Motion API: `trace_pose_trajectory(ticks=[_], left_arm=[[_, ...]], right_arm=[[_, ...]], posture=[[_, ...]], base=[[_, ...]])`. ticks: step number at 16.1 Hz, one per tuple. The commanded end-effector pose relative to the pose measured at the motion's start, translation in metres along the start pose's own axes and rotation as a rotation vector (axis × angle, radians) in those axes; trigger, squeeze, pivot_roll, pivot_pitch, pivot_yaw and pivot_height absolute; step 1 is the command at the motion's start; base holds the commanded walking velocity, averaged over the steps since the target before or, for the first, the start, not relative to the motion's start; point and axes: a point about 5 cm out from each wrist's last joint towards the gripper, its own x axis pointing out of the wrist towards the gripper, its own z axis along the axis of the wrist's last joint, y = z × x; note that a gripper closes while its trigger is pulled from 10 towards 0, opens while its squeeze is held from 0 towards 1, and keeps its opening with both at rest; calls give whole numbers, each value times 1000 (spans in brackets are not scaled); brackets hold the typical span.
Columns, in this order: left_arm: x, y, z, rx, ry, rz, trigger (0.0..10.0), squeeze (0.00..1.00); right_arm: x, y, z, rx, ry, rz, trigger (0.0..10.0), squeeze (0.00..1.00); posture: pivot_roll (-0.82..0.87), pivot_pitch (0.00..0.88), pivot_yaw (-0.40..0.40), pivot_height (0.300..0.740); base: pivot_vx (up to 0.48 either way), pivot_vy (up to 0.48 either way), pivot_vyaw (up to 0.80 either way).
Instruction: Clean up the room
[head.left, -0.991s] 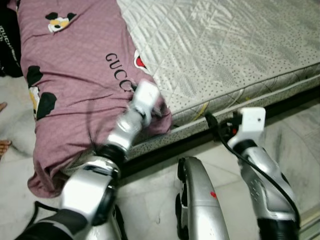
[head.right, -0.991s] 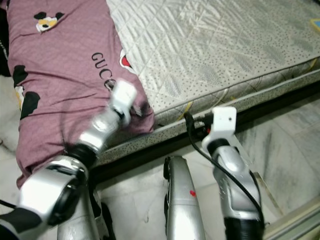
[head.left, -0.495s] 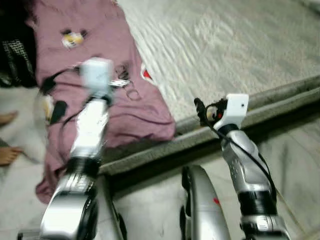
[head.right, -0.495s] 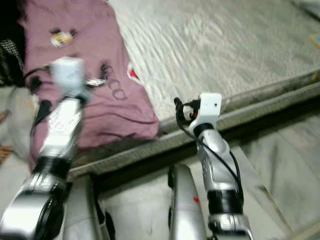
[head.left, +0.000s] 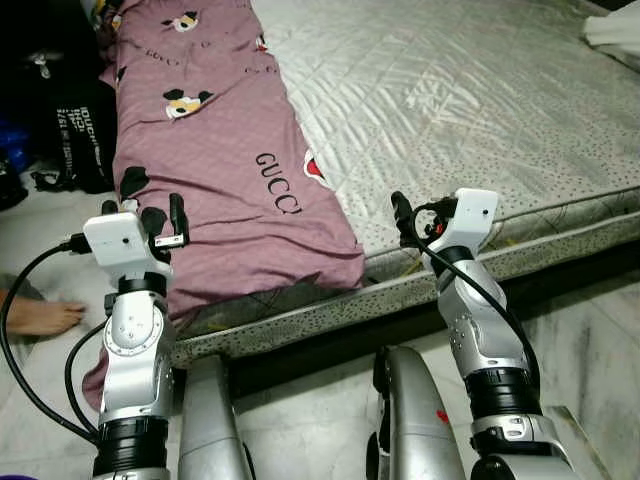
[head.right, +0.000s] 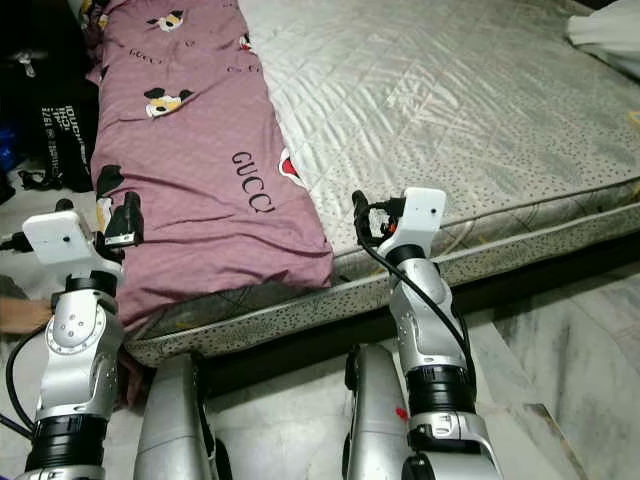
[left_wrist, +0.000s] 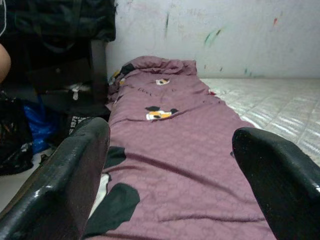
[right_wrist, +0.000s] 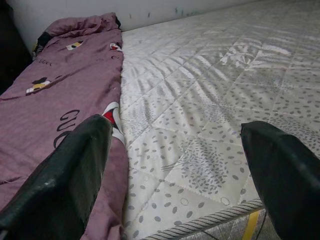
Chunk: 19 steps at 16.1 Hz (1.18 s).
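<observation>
We stand at the near edge of a quilted mattress (head.left: 480, 110), a mauve cartoon-print blanket (head.left: 215, 160) stretched along its left side and spilling over the near-left corner toward the floor. Our left claw (head.left: 160, 222) hovers above that draped edge, fingers apart and empty; our right claw (head.left: 405, 215) hangs over the mattress rim, also spread. The left wrist view adds a dark bag (left_wrist: 55, 30) against the far wall; the head views catch a person's foot (head.left: 40, 317) on the floor at left.
</observation>
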Motion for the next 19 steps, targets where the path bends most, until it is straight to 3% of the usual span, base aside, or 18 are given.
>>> trace_pose_trajectory(ticks=[1, 3, 5, 8, 15, 19], left_arm=[[0, 2, 4, 4, -5, 8, 10000, 0], [-2, 2, 5, 3, -2, 8, 10000, 0], [1, 8, 7, 13, 3, 34, 10000, 0], [0, 11, 6, 11, 11, 48, 10000, 0], [19, -5, 11, 1, 4, -17, 10000, 0], [20, -4, 12, -3, 4, -9, 10000, 0]], right_arm=[[1, 0, 0, 10, -8, -1, 10000, 0], [1, 0, 0, 11, -11, -1, 10000, 0], [9, 28, 9, 73, -59, 157, 10000, 0], [11, 30, 10, 69, -64, 162, 10000, 0], [16, 31, 15, 55, -89, 146, 10000, 0], [16, 33, 13, 44, -82, 160, 10000, 0]], posture=[[-63, 0, 18, 522], [-63, 0, 18, 522], [-24, 0, -21, 542], [-33, 0, -24, 572], [-60, 0, 5, 667], [-58, 0, -6, 712]], base=[[0, 0, 0], [0, 0, 0], [0, 0, 0], [0, 0, 0], [0, 0, 0], [0, 0, 0]])
